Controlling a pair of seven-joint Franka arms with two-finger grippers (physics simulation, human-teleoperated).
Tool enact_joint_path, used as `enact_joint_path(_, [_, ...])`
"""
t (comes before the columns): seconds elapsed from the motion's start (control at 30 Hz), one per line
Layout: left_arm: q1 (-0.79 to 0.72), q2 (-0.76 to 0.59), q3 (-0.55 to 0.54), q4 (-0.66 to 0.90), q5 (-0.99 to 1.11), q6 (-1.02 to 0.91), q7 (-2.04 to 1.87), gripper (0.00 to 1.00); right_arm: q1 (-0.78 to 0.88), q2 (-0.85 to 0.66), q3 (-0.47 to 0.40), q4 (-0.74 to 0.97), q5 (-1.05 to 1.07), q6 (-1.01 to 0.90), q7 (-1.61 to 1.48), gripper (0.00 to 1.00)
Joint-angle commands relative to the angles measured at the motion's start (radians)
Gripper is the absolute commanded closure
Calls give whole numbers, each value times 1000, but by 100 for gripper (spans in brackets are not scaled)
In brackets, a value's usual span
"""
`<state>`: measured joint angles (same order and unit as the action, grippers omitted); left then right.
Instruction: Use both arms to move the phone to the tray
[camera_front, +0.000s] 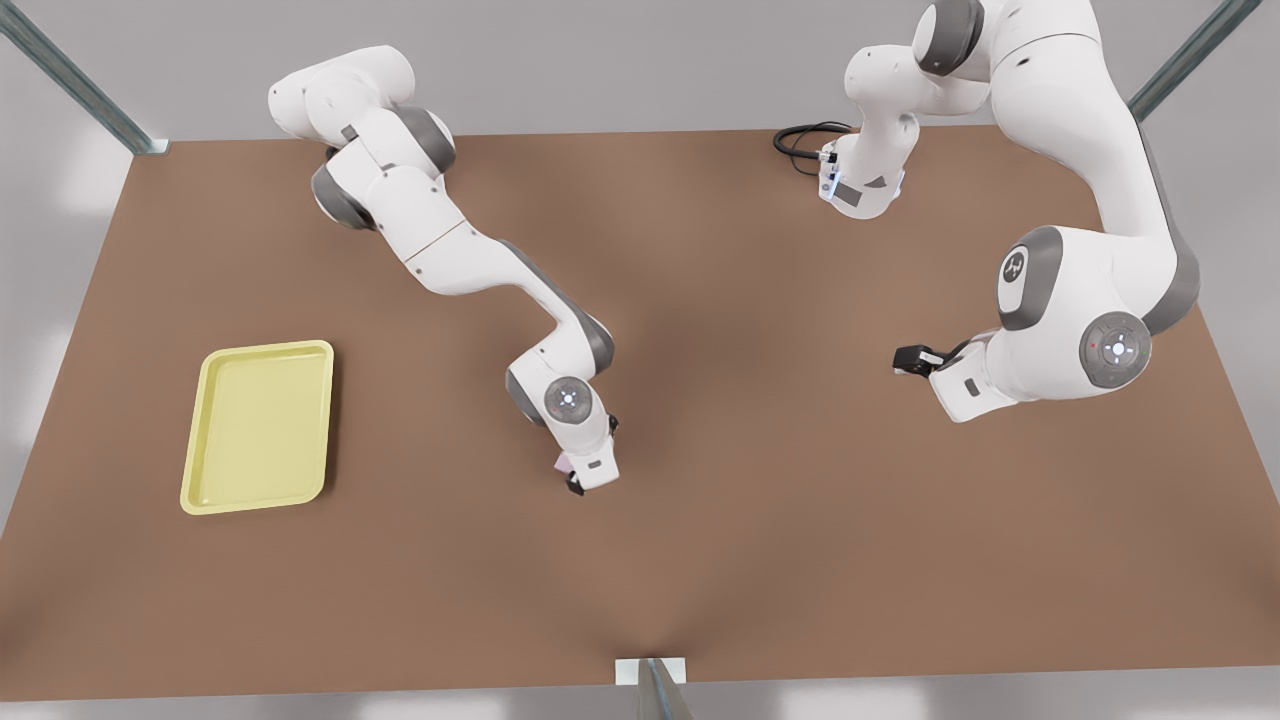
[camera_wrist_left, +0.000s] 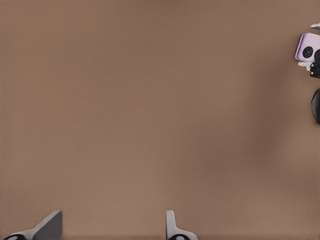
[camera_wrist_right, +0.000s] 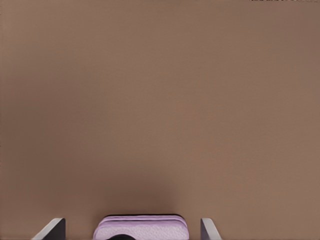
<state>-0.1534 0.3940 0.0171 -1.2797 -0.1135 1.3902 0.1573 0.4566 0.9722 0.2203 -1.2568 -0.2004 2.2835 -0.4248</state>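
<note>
The pale pink phone (camera_wrist_right: 142, 229) lies between the fingers of my right gripper (camera_wrist_right: 132, 225), with a gap showing on each side, so the gripper is open around it. In the front view this gripper (camera_front: 573, 485) points down at the table's middle, a sliver of the phone (camera_front: 565, 462) beside it. The left wrist view shows the phone (camera_wrist_left: 306, 47) far off, with its black lenses. My left gripper (camera_wrist_left: 112, 220) is open and holds nothing; it hangs (camera_front: 905, 360) at the front view's right. The yellow tray (camera_front: 258, 425) lies at the front view's left.
The brown table (camera_front: 700, 560) carries a coiled black cable (camera_front: 800, 140) at the back by an arm base (camera_front: 862, 185). Metal posts (camera_front: 80, 80) stand at the back corners and another post (camera_front: 655, 690) at the front edge.
</note>
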Motion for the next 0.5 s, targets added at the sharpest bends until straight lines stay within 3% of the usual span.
enact_joint_path(0.0, [0, 2, 0, 0, 0, 0, 13, 0, 1, -1, 2, -7, -1, 11, -180, 0])
enact_joint_path(0.47, [0, 17, 1, 2, 2, 12, 14, 0, -18, -87, 16, -150, -5, -18, -198, 0])
